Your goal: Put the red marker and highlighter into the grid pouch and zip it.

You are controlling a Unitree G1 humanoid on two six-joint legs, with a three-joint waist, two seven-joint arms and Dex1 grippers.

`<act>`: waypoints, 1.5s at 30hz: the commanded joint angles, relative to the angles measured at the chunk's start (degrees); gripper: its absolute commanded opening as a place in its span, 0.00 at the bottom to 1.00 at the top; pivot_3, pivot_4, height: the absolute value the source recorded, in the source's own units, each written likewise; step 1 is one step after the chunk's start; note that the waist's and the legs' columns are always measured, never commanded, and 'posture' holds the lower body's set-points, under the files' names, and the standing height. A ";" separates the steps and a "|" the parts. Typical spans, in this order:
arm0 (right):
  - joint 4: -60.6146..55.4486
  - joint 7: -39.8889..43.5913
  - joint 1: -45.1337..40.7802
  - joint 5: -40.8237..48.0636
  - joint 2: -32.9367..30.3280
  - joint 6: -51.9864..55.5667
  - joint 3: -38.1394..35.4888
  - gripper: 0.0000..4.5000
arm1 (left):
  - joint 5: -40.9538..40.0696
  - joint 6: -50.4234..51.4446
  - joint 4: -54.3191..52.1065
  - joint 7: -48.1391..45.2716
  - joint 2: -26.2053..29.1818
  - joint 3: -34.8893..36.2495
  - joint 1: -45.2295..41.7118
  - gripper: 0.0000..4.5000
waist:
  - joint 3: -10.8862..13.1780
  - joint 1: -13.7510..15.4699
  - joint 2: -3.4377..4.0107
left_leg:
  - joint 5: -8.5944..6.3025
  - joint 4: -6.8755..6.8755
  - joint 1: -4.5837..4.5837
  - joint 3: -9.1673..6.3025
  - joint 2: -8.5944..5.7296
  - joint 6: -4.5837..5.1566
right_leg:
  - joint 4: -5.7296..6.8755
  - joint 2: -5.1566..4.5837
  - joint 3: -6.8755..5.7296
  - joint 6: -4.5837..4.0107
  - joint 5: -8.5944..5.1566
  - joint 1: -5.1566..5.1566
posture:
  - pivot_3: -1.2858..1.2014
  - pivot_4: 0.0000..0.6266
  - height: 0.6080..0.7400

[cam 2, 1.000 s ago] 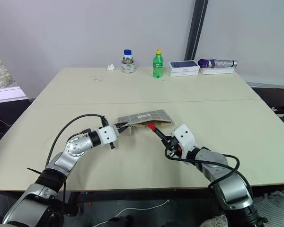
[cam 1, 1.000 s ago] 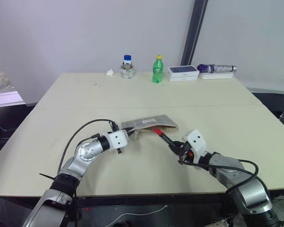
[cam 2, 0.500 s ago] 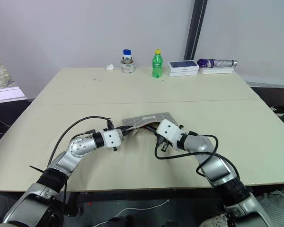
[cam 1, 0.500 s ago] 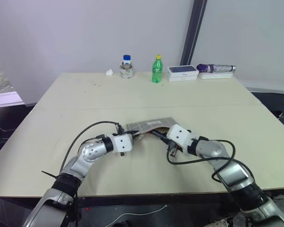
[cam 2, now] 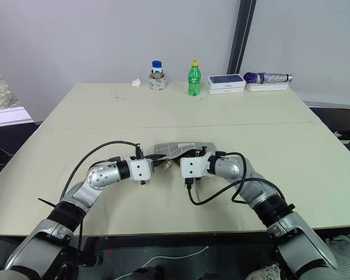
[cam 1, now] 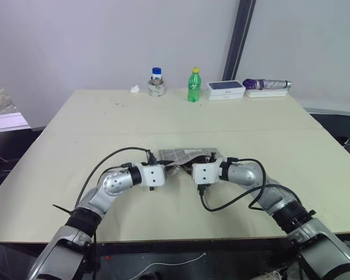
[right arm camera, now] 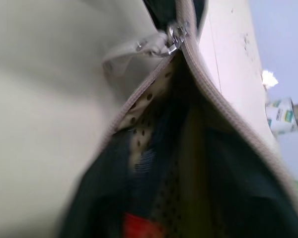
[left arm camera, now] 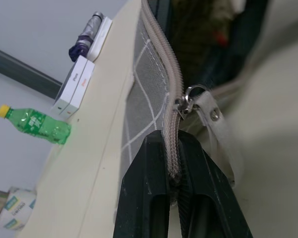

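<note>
The grid pouch [cam 1: 189, 154] lies mid-table with its mouth held open. My left gripper [left arm camera: 171, 141] is shut on the pouch's zipper edge, just below the metal zipper pull [left arm camera: 191, 96]. My right gripper [cam 1: 190, 168] pokes into the pouch mouth from the right, close to the left one. The red marker's red end [right arm camera: 139, 225] shows inside the pouch, between the right gripper's dark fingers, which stand apart. Deeper in lies a dull yellowish shape [right arm camera: 188, 148]; I cannot tell whether it is the highlighter.
Along the table's far edge stand a tape roll with a blue-capped jar [cam 1: 157, 83], a green bottle [cam 1: 193, 86], a white box [cam 1: 226, 89] and a purple folded umbrella [cam 1: 267, 84]. A crumpled tissue [cam 1: 135, 89] lies beside the roll.
My right gripper swung left and forward to the pouch mouth, rolling as it went, and took the red marker inside. The left gripper has kept its hold on the zipper edge.
</note>
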 commanded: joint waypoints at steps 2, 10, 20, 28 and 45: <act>-4.01 2.17 2.05 5.70 -1.21 1.66 -6.08 0.98 | -1.20 0.13 -1.17 0.42 0.33 1.20 -0.87 0.00 | 0.00 0.02 0.00 | 0.00 -0.01 0.00 -0.01 0.01 0.00 | 0.00 0.01 0.00 0.00 0.00 0.00 | 0.52 0.24 1.00; -28.87 9.26 14.03 31.27 1.38 28.99 -18.08 0.98 | -3.58 2.64 -1.32 1.16 -1.50 2.38 0.06 0.00 | 0.00 0.07 0.00 | -0.08 0.01 -0.01 -0.03 0.01 0.13 | 0.00 0.00 0.00 0.00 0.00 0.02 | 0.52 0.24 1.00; -34.61 -0.27 22.36 35.90 10.15 51.61 -12.66 0.98 | -0.01 2.04 0.38 0.63 -2.64 -1.22 -1.34 0.00 | 0.00 -0.03 0.00 | -0.08 0.02 0.00 -0.04 0.02 0.14 | 0.03 0.01 0.00 0.00 0.00 0.01 | 0.52 0.24 1.00; -24.41 -9.96 17.67 36.06 23.00 52.60 -15.94 0.98 | 2.59 0.87 -1.31 -0.14 -0.67 -2.42 -2.86 0.00 | 0.00 0.03 0.00 | -0.07 0.02 0.00 -0.05 0.00 0.13 | 0.05 0.00 0.00 0.00 0.00 0.00 | 0.52 0.24 1.00; -20.64 -9.84 13.29 38.55 24.41 54.13 -20.12 0.01 | 2.72 2.20 -2.51 1.08 0.57 -1.35 -2.46 0.00 | 0.00 -0.12 0.01 | -0.08 0.00 0.00 -0.04 0.00 0.13 | 0.09 0.01 0.01 0.00 0.00 -0.05 | 0.52 0.24 1.00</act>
